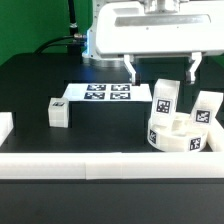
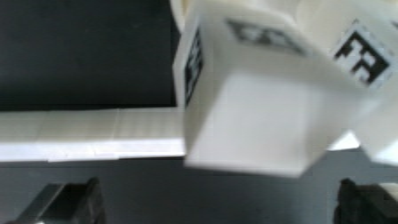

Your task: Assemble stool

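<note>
Nearest the exterior camera, you've got a long white border rail (image 1: 100,165) running across the front of the black surface (image 1: 30,85). A short white rail piece (image 1: 5,126) pokes in at the exterior view's left edge.

Just behind the front rail, on the exterior view's right, the round white seat (image 1: 178,141) sits flat on the surface. It is close to the rail; can't tell if they touch. Two tagged legs stand up from the seat. The first leg block (image 1: 165,101) is upright with its tag facing the camera. The second leg block (image 1: 206,110) is at the far right and leans a little. Can't tell whether either is fully seated.

A loose leg block (image 1: 60,112) lies on the surface toward the exterior view's left, well apart from the seat. Farther back, the marker board (image 1: 103,94) lies flat.

Your tool (image 1: 162,74) hangs right above the first leg block. Its fingers (image 1: 132,68) are spread wide and pinch nothing, with the tips clear of the block's top. In the wrist view that block (image 2: 267,100) fills the middle, blurred, tags showing. It sits between the two dark fingertips (image 2: 68,200), with a gap on each side. The white arm body (image 1: 150,30) is farthest back.
</note>
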### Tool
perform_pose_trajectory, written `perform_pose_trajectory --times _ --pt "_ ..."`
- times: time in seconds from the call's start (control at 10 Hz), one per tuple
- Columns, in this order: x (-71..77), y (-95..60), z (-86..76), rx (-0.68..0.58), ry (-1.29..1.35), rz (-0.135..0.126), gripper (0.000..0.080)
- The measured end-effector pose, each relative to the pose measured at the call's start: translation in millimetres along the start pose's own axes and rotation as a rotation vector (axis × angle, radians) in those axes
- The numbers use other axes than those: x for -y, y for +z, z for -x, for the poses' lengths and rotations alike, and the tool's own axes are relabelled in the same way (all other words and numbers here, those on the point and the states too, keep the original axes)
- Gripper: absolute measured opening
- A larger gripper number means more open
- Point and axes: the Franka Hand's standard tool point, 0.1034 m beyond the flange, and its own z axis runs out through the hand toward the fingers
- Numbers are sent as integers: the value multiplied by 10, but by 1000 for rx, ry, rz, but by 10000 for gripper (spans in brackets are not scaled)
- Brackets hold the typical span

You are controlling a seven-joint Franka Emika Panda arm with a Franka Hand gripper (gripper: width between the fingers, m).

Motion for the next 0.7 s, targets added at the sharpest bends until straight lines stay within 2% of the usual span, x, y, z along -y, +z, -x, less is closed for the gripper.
perform_pose_trajectory --times 0.1,0.2,0.5,0.6,0.7 --pt "-33 -38 -77 10 -12 -4 649" --pt "-29 -30 -75 4 -13 -3 649" --pt "-36 -3 -33 35 -6 -5 649" --pt "-129 10 -6 36 36 2 649" --pt "-143 22 36 62 80 0 649"
